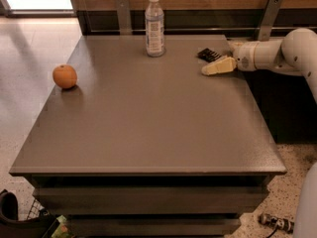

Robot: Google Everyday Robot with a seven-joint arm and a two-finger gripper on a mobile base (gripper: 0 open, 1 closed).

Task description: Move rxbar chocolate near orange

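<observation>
The bench (pixel 148 118) fills most of the view, a broad grey-brown top with a dark shelf below its front edge. Behind it runs a wooden wall panel with two grey metal brackets.

The robot's white arm (pixel 277 53) reaches in from the right, lying low and level over the far right corner of the bench.

A clear plastic bottle (pixel 154 24) with a white cap and a pale label stands upright near the middle of the bench's far edge, well apart from the arm.

The orange (pixel 65 76) sits alone by the left edge of the bench, in its far half, with a soft shadow at its right.

The gripper (pixel 218 63), cream-coloured, points left from the end of the arm, close above the bench surface at the far right. It is fully open.

The rxbar chocolate (pixel 209 54) is a small black wrapped bar just behind the gripper's pale tip. It may be touching the gripper, but the view is too poor there to be sure. It is well apart from the orange, the bottle standing between them along the far side.
</observation>
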